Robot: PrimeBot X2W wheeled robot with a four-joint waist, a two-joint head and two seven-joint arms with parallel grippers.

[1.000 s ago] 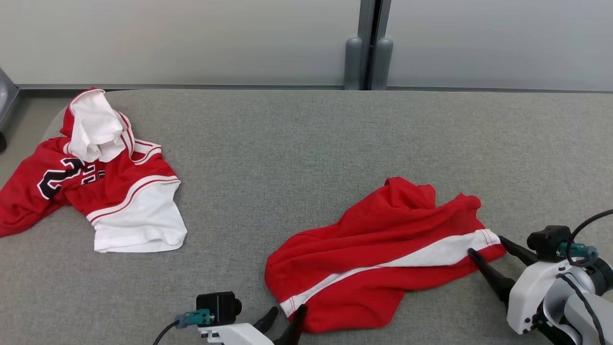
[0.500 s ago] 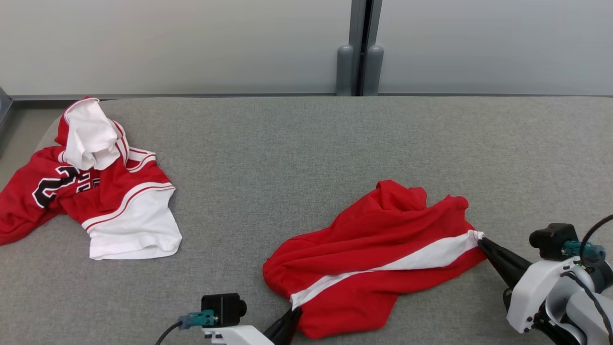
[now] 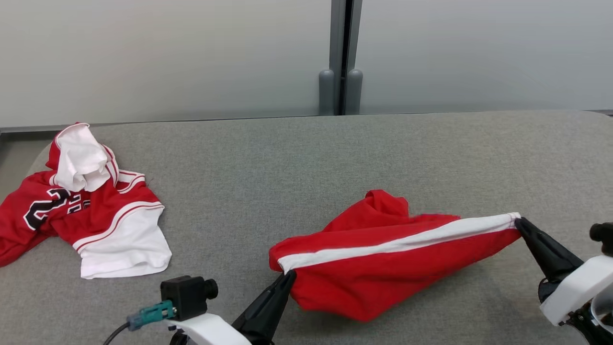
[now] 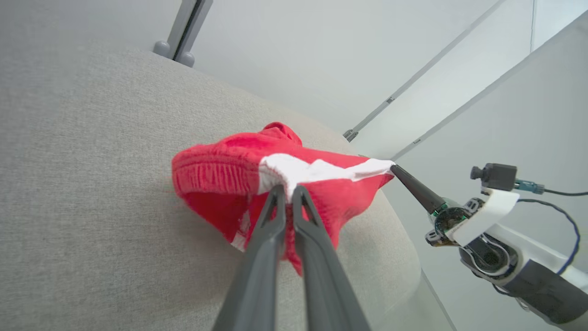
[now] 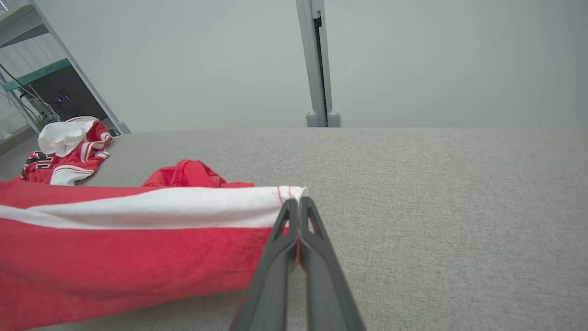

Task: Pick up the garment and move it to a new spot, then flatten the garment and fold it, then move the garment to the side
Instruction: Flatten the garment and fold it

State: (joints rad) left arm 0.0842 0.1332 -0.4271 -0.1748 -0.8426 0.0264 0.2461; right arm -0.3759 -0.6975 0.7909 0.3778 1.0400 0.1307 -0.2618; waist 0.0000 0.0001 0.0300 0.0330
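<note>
Grey padded table (image 3: 287, 158): there is bare room beyond and to the left of the work. Its cloth-like face looks grippy, so a low carry would likely drag the hanging fabric and bunch it up again.

Red shorts (image 3: 397, 273): these are at the near right of the table, strung between the two grippers. The middle sags close to the surface and a crumpled lobe at the far side rests on it. That lobe could catch and fold under as the shorts travel, which would make flattening harder.

Red-and-white jersey (image 3: 91, 211): it lies crumpled at the far left, well apart from the shorts. Setting the shorts down too far left would overlap the two garments.

White stripe (image 3: 397, 242): it is drawn nearly straight from one gripper to the other. If the arms spread any further, the strain would fall on the two small pinches.

Left gripper (image 3: 289, 275): its jaws are closed on the gathered waistband end, where white meets red. Only the fingertips bite, so a jerk could pull the cloth free and the shorts would swing from one end.

Right gripper (image 3: 519, 222): it is clamped on the very corner of the stripe's hem. This is the thinner hold of the two and likely the first to slip.
</note>
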